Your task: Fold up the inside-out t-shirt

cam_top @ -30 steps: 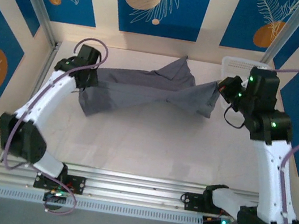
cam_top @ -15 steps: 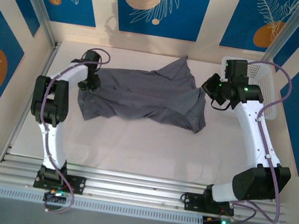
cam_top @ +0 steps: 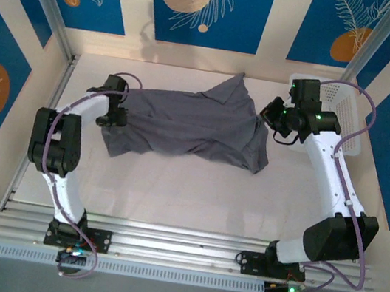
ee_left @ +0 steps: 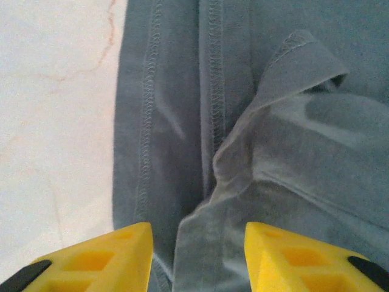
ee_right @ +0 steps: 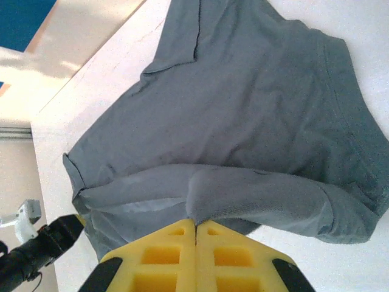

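Observation:
The slate-grey t-shirt [cam_top: 183, 125] lies rumpled across the back half of the white table, one corner peaking toward the back wall. Seams and stitched hems show on it [ee_left: 273, 121]. My left gripper [cam_top: 112, 117] hovers over its left edge, open, yellow fingertips [ee_left: 109, 258] apart with a loose ridge of cloth lying between them [ee_left: 198, 258]. My right gripper [cam_top: 267, 119] is at the shirt's right end, shut on a raised fold of the t-shirt [ee_right: 196, 228]; the rest of the cloth [ee_right: 243, 103] spreads away from it.
A white mesh basket [cam_top: 343, 111] stands in the back right corner behind the right arm. Bare white tabletop [cam_top: 172, 195] stretches in front of the shirt to the aluminium rails [cam_top: 180, 237]. Walls close in on the left, back and right.
The shirt went from stretched and twisted between the arms to lying slack on the table. Both arms swung inward and lower. The left gripper opened and let go of the left edge.

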`<action>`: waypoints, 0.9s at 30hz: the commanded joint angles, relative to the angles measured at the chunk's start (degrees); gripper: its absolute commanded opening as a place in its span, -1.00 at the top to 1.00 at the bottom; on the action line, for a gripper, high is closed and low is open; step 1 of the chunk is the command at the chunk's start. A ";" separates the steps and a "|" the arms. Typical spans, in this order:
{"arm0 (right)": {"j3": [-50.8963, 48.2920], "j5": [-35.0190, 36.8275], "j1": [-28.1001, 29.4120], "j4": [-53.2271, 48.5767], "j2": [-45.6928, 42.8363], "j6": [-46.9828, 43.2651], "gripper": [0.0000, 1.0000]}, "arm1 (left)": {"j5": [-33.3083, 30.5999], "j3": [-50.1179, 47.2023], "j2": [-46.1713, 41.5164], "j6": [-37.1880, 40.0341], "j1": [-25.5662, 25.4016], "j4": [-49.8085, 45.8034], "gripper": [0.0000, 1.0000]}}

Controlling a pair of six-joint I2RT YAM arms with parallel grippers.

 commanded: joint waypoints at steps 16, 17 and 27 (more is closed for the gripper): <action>1.16 -2.22 0.53 -0.36 -1.32 -0.41 1.00 | 4.19 4.12 4.61 0.07 2.12 6.10 0.92; 1.58 -2.13 0.58 -0.45 -1.38 -0.38 1.00 | 4.80 4.12 4.24 -0.02 2.31 6.14 0.98; 28.64 -2.82 -5.55 -2.94 2.56 3.11 1.00 | 17.63 25.70 -13.63 -9.68 4.28 -1.10 1.00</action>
